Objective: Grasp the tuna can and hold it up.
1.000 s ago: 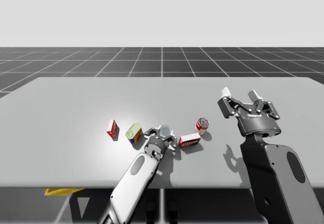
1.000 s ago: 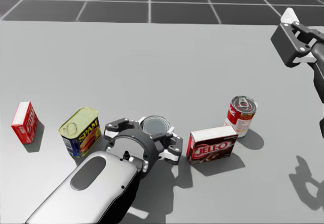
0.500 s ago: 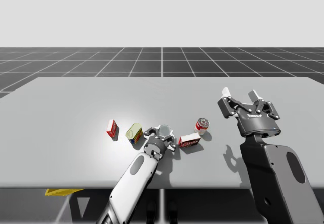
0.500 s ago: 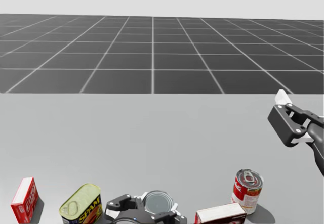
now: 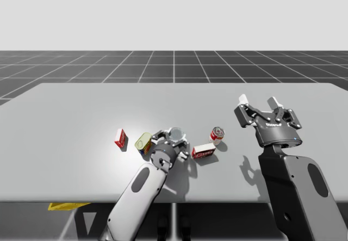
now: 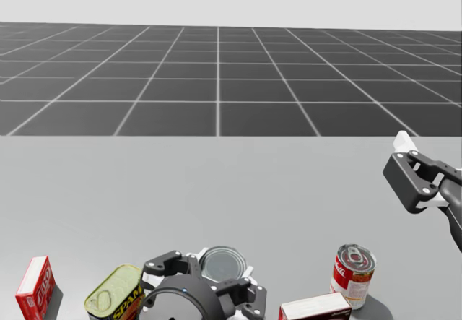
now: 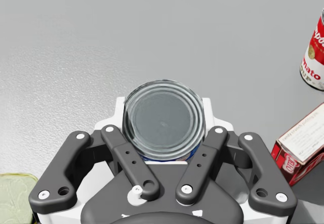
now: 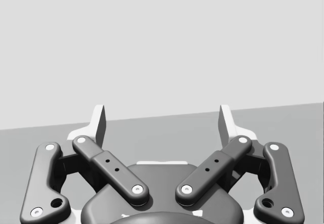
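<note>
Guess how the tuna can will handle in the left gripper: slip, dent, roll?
Probably rigid: the tuna can looks like ribbed metal, so my left gripper shouldn't dent it. Its round wall could twist or slip in the grip. Low and wide, it likely won't tip when flat; on edge it would roll.

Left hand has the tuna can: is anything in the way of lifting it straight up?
Nothing visible. The left hand is shut on the tuna can, and there is open space above it. The yellow-topped tin and the red box sit on the table to either side, apart from the can.
</note>
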Robot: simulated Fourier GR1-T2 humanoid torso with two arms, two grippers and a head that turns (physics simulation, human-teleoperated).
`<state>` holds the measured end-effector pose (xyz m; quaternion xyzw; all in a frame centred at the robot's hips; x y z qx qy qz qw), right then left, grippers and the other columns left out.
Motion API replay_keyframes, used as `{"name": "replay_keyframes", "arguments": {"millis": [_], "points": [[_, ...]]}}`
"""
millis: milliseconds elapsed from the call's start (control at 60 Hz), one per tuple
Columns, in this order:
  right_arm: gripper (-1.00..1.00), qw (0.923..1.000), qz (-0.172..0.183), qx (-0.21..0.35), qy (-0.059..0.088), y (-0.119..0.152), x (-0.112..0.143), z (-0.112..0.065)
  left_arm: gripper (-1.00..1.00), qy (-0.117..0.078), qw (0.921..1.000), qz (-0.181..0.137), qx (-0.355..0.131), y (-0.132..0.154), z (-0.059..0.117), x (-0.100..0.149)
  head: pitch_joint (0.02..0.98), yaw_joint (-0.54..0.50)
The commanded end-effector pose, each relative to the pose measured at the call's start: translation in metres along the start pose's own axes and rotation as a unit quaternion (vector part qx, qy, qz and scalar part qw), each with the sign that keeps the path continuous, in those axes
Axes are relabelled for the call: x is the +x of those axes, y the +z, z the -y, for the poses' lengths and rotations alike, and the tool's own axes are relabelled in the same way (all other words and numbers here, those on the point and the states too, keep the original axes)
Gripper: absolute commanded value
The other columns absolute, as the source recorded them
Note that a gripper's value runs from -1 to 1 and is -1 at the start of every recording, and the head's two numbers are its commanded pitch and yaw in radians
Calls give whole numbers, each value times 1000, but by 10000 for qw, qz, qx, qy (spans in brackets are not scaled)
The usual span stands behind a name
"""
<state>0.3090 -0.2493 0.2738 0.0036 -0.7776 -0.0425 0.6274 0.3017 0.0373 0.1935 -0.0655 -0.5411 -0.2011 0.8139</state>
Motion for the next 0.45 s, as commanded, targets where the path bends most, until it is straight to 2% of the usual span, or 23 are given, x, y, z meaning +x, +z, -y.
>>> {"name": "replay_keyframes", "arguments": {"millis": [17, 217, 333, 383, 450], "points": [[-1000, 10000, 7, -17, 25, 0, 0, 0, 1000, -194, 9965, 588, -570, 14, 9, 51, 478, -37], [-1000, 10000, 35, 25, 58, 0, -1, 0, 1000, -344, 9920, 1124, -471, 31, 2, 92, 476, -36], [-1000, 10000, 31, 52, -4, 0, 0, 0, 1000, -570, 9867, 1483, -328, 43, 0, 116, 477, -35], [-1000, 9999, 78, 94, 67, 1, 0, 0, 1000, -626, 9850, 1580, -294, 47, -1, 123, 477, -35], [-1000, 9999, 78, 104, 39, 1, 0, 0, 1000, -713, 9815, 1759, -237, 54, -1, 135, 477, -33]]}}
